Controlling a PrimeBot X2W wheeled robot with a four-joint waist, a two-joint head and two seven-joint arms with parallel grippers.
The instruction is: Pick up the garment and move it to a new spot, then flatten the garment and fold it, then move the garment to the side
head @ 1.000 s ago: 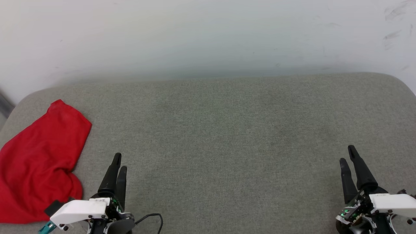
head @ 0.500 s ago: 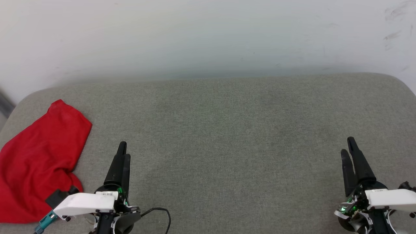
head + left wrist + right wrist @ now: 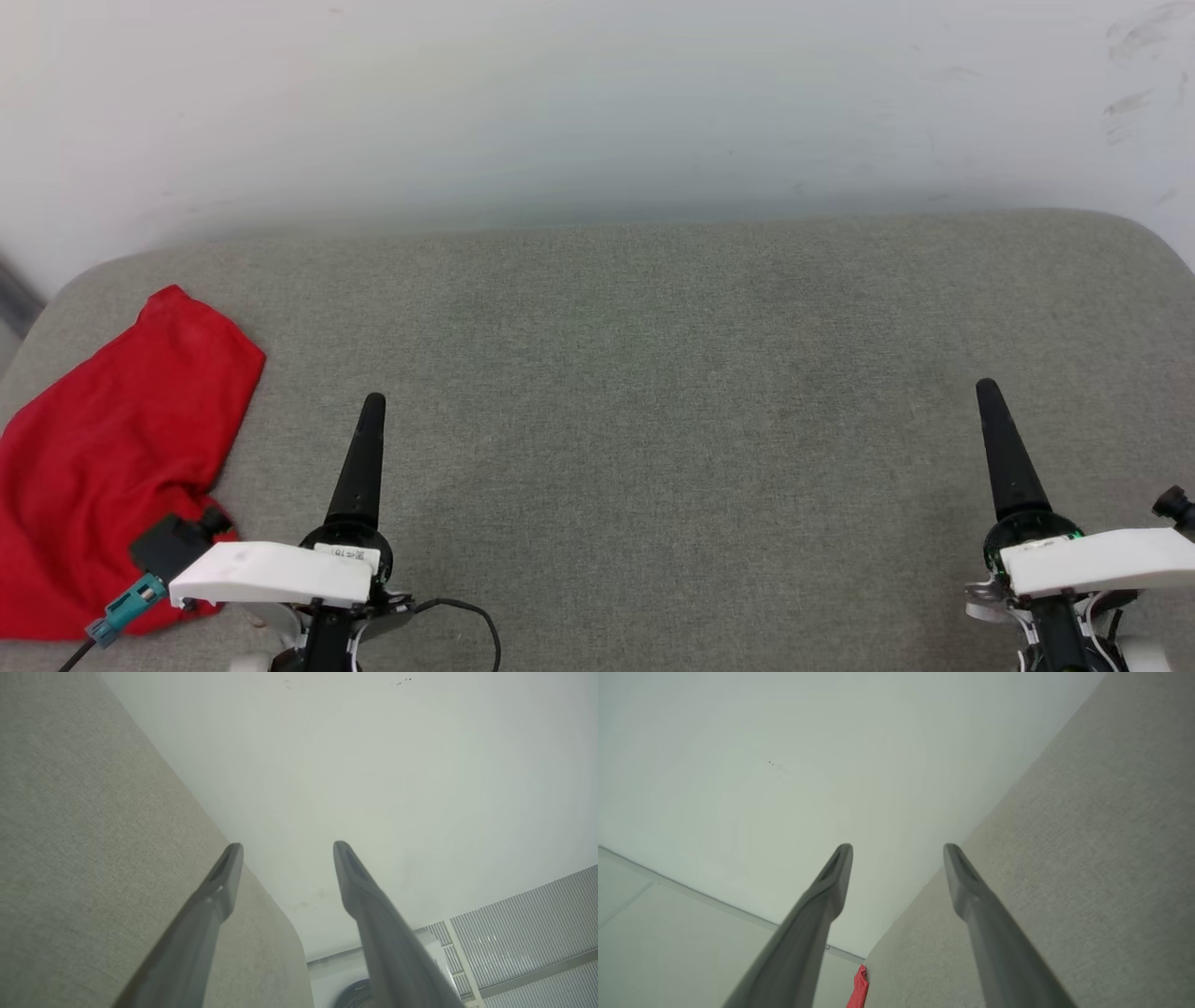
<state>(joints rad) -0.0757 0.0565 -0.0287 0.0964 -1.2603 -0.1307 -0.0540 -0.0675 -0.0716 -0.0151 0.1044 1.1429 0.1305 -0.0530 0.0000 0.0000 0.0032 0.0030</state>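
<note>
The garment (image 3: 112, 457) is a bright red cloth lying crumpled at the left end of the grey cushioned surface (image 3: 653, 373), reaching the view's left edge; a sliver of the garment (image 3: 859, 989) also shows low in the right wrist view. My left gripper (image 3: 372, 406) hangs just right of it, apart from the cloth, turned edge-on in the head view. In the left wrist view my left gripper (image 3: 286, 848) stands open and empty. My right gripper (image 3: 986, 390) is at the lower right, far from the garment, and my right gripper (image 3: 896, 849) is open with nothing between its fingers.
A pale wall (image 3: 597, 103) rises behind the cushion's far edge. The cushion's rounded corners fall away at far left and far right. A black cable (image 3: 467, 616) loops beside my left wrist.
Both grippers have moved forward and rolled, so their two fingers now line up as one in the head view. The garment has not moved.
</note>
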